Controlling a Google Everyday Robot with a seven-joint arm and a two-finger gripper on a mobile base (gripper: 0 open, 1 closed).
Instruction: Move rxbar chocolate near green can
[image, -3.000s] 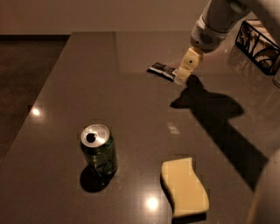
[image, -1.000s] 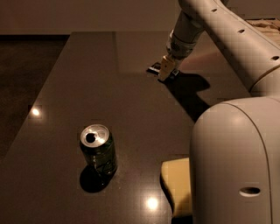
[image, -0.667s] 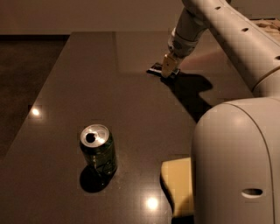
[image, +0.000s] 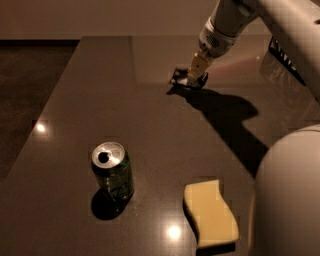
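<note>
claw (image: 196, 75) upper right at rxbar chocolate (image: 178, 79), grip closed on it | green can (image: 113, 171) lower left, well apart | move pending

1 high camera is looking obliquely down across the table (image: 75, 100) from its near side, the gripper (image: 195, 78) hanging far right.

Over to the far right for the rxbar chocolate (image: 180, 79): small, flat, dark-wrapped, pale patch showing, tilted and just off the table. Right down at its right end with the gripper (image: 196, 78), holding it. Back to the near left for the green can (image: 113, 172): upright, dark green, pale markings, silver top facing up, opening in view. Well apart from the bar
</note>
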